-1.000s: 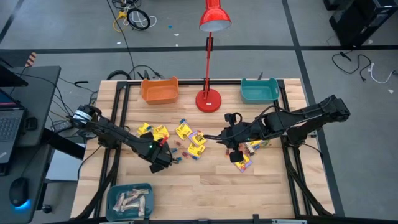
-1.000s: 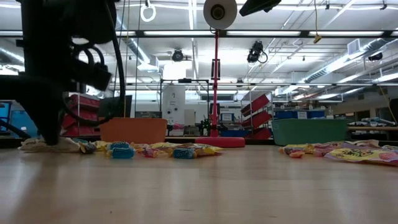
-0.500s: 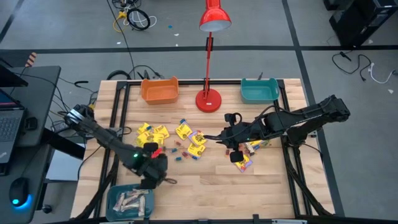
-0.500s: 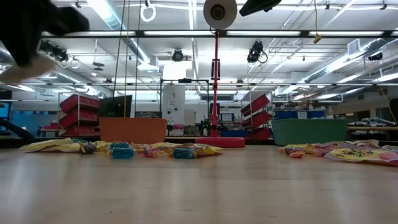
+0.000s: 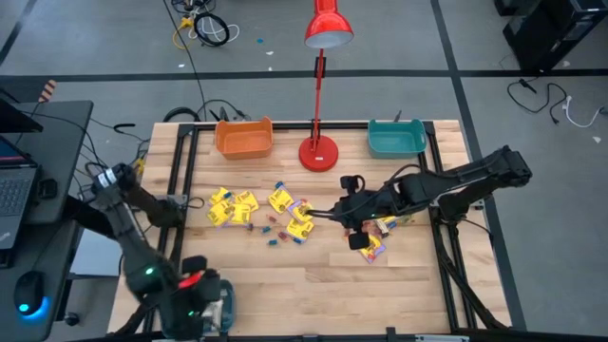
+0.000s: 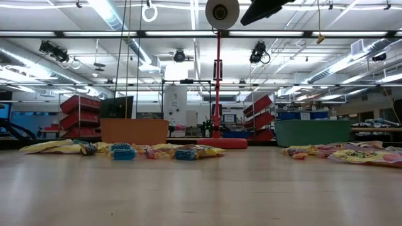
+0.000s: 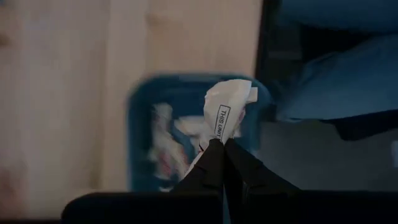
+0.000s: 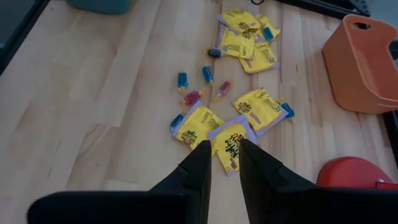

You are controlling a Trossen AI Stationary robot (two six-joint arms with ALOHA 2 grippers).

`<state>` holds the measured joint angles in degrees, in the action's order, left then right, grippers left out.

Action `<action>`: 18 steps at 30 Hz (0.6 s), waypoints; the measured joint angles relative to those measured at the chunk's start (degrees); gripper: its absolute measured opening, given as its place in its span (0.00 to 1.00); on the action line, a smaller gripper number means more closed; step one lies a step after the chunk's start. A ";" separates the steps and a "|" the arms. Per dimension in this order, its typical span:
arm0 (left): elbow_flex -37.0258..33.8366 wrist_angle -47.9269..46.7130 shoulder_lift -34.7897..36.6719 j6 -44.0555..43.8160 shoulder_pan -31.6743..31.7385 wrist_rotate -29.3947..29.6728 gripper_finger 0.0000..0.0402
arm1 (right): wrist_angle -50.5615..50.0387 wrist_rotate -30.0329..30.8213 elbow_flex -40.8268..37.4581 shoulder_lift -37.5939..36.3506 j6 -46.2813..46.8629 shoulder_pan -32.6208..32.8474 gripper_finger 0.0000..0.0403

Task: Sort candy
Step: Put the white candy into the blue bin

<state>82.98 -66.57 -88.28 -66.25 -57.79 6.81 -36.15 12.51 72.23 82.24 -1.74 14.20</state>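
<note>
A wooden worktop (image 5: pixel 313 275) holds scattered candy (image 5: pixel 275 211): yellow square packets and tiny red, blue and brown pieces lie in a loose band across the middle. A second small cluster of packets (image 5: pixel 378 236) sits to the right of it.

The left end effector (image 7: pixel 222 148) is at the near left corner of the worktop, above a blue tray (image 5: pixel 220 302) that already holds pale wrapped bars. Its fingers are clenched on a pale beige wrapped bar (image 7: pixel 225 112), which sticks up from the fingertips with the tray directly beyond it.

The right end effector (image 8: pixel 222 151) hangs over the middle of the worktop, near the right edge of the main spread of candy. Its fingers stand slightly apart with nothing between them, and a yellow packet (image 8: pixel 231 140) lies on the wood just beyond their tips.

At the far edge of the worktop stand an orange bin (image 5: pixel 244 139) on the left, a red desk lamp (image 5: pixel 320 150) in the centre and a teal bin (image 5: pixel 396 139) on the right.
</note>
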 joint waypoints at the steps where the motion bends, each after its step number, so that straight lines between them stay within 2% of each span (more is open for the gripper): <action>1: 0.00 -0.06 -0.20 -2.79 -1.07 0.00 0.00 | 0.29 -0.02 0.00 0.58 0.00 0.00 0.17; 6: 0.00 1.87 -3.50 -11.83 -5.06 0.17 0.00 | 0.47 -0.02 -0.02 3.59 -0.26 0.00 0.17; 10: -0.01 4.23 -7.69 -12.41 -6.21 0.19 0.00 | 0.50 -0.04 -0.02 5.66 -0.81 -0.09 0.17; 18: -0.04 2.89 -16.11 -12.86 -5.99 -1.48 0.00 | 1.22 -0.02 -0.02 5.47 -0.90 -0.11 0.17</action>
<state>82.94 -63.68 -104.39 -79.11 -63.77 5.33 -34.93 12.49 72.20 87.71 -2.63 14.09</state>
